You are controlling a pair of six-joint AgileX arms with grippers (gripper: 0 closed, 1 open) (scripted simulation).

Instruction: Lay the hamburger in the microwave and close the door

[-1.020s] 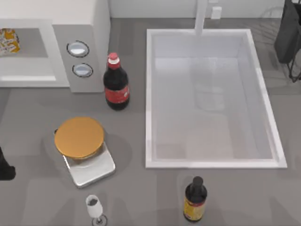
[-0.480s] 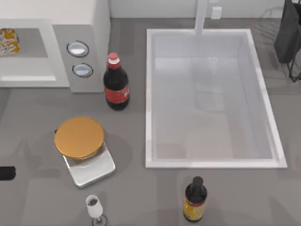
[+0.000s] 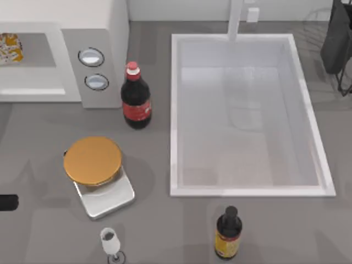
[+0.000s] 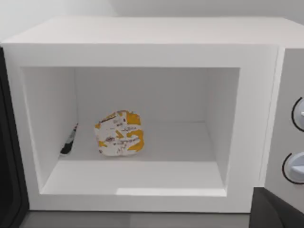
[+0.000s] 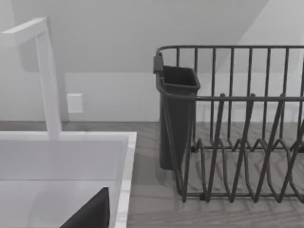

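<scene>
Orange-yellow hamburger (image 4: 118,133) inside the open microwave (image 4: 142,52).

The grey surface (image 3: 154,220) carries the microwave (image 3: 99,33) at far left, a cola bottle (image 3: 135,99) just beside it, a golden-topped scale (image 3: 96,173) nearer — then a small glass (image 3: 111,243), a dark bottle (image 3: 228,234), and a white sink (image 3: 245,192) at right.

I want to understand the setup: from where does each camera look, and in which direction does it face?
Top view: above the table, facing down; the left arm at its left edge.
Left wrist view: level with the microwave, facing its cavity and the hamburger.
Right wrist view: facing the dish rack beside the sink.
Top and left wrist views share the hamburger.
</scene>
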